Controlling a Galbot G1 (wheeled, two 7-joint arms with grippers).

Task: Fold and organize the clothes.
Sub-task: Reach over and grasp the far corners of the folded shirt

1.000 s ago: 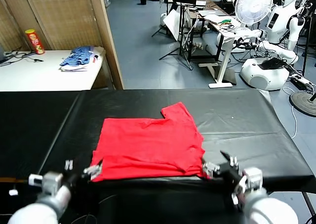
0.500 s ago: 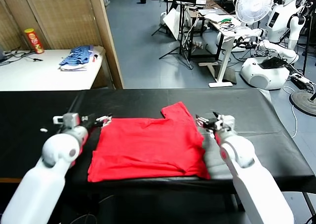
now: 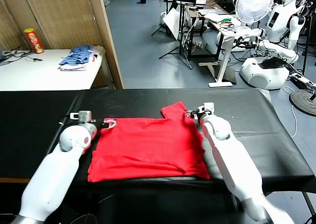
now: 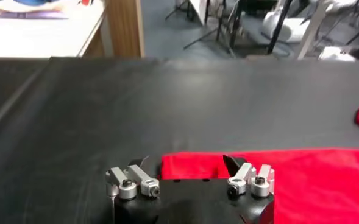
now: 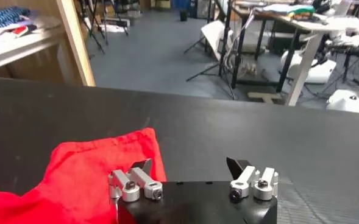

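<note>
Meanwhile, each hand gapes open at the red T-shirt (image 3: pixel 150 147): left hand (image 4: pixel 188 176) astride its far corner, right hand (image 5: pixel 191 173) at its sleeve.

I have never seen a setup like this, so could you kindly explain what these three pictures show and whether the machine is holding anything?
This is a robot with two white arms. The wide picture comes from a camera on its head, looking down at a table with a black cover. The other two come from cameras on its wrists, each looking past that arm's own metal fingers.

A red T-shirt, partly folded, lies on the cover. The left gripper is at the shirt's far left corner and the right gripper at the far right, by the sleeve. Both stand open over the cloth's edge; neither holds anything yet.

On a white side table behind sit a blue-and-white pile of garments and a snack can.
</note>
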